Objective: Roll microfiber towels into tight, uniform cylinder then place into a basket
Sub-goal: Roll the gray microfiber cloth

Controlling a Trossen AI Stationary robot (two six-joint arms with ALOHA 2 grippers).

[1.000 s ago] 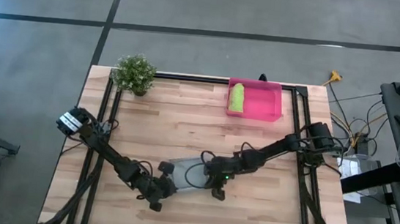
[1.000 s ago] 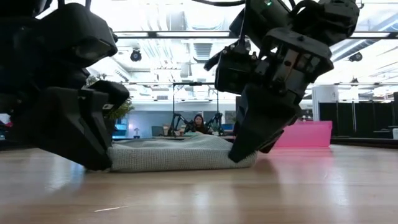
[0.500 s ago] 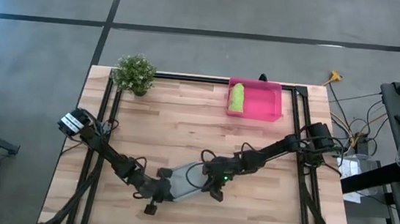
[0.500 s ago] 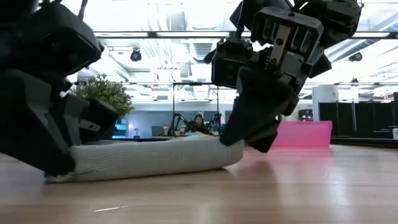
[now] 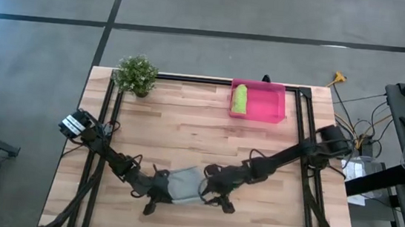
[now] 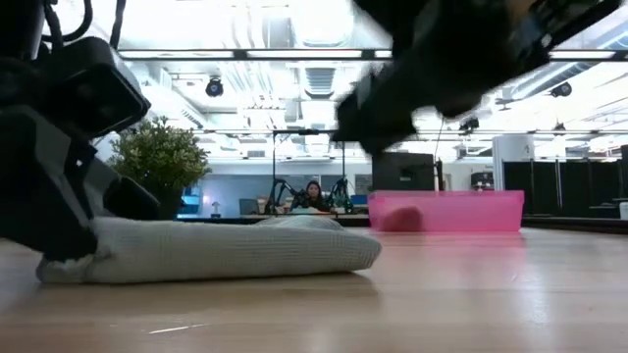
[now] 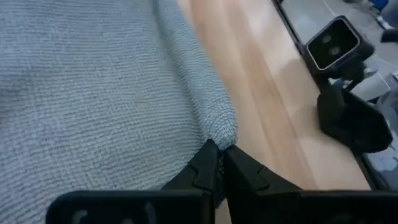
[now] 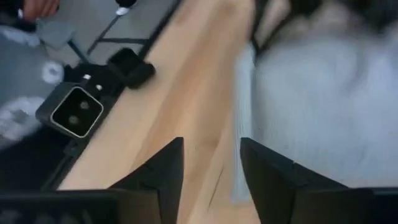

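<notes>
Grey microfiber towel lies partly rolled on the wooden table, well to the near side of the pink basket and a little toward the table's left, close to the front edge. Seen from table height it is a low, loose roll lying flat on the wood, with the pink bin far behind it. The left gripper sits at the towel's end farther from the basket; in its wrist view the two dark fingers are pressed together on the corner of the rolled grey edge, pinching the cloth. The right gripper is at the towel's other end, the one nearer the basket's side of the table; its wrist view shows the fingers spread apart with bare wood between them and the grey cloth lying just beyond, not held. From table height this arm is a dark blurred shape raised above the towel and clear of it. Inside the basket, against its wall on the plant's side, lies the lime green towel, already rolled into a short cylinder. A small potted plant stands to the left of the basket near the table's far edge. Far behind the basket, in the room, a person is seated.
</notes>
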